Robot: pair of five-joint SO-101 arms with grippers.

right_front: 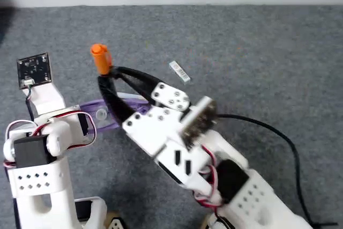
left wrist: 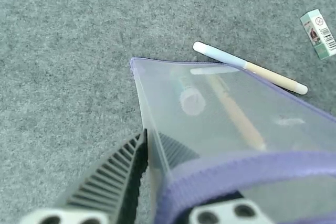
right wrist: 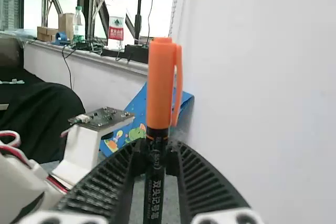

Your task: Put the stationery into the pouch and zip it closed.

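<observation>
Orange pen (right wrist: 160,93) is being gripped by the right tool (right wrist: 157,153) above the grey bench (left wrist: 63,51), while the left tool (left wrist: 148,145) is clamping the pouch (left wrist: 226,124) by its edge.

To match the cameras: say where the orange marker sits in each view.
High view: orange marker upper left of centre, held in the right gripper.
Right wrist view: orange marker at centre, clamped in the right gripper.
Left wrist view: the pouch, held by the left gripper.
Shared landmark: the pouch, a purple strip beside the left arm in the high view.
</observation>
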